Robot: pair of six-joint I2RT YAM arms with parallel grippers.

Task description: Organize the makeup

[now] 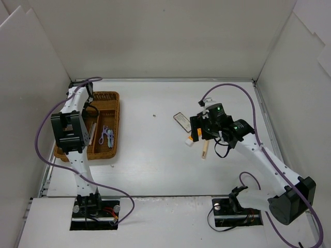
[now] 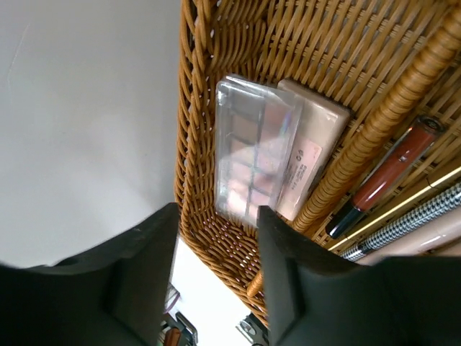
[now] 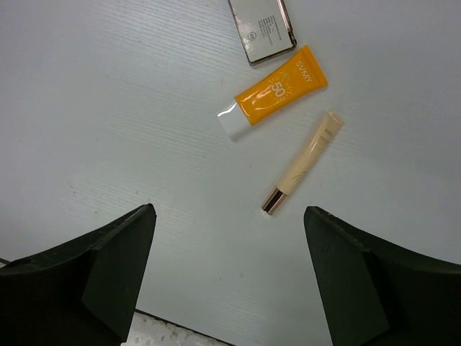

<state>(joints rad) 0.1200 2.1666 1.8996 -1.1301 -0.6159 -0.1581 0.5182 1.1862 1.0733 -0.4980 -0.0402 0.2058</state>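
1. The left claw (image 2: pixel 216 249) hangs over the wicker tray (image 2: pixel 189 144). Its fingers are apart and grip nothing.
2. Just beyond those fingertips, in the tray's outer compartment, lies one eyeshadow palette (image 2: pixel 256 162) with a clear plastic lid over square pans. It rests partly on one flat beige box (image 2: pixel 317 140).
3. Past a thick woven divider lie one red-brown lip gloss (image 2: pixel 389 173) with a black cap and one houndstooth pencil (image 2: pixel 414 220).
4. From above, one purple curler (image 1: pixel 106 135) lies in the tray's right-hand compartment.
5. The right claw (image 3: pixel 227 241) hovers over the tabletop (image 3: pixel 108 108), its fingers spread wide with nothing between them.
6. Ahead of that claw, well apart from its fingers, lie three things: one glossy orange tube (image 3: pixel 277 94) with a white cap, one slim cream tube (image 3: pixel 306 158) with a metallic cap, and one flat rectangular case (image 3: pixel 261 29) with a dark rim.
7. The orange tube's flat end lies near the case; the cream tube lies just beside the orange one.
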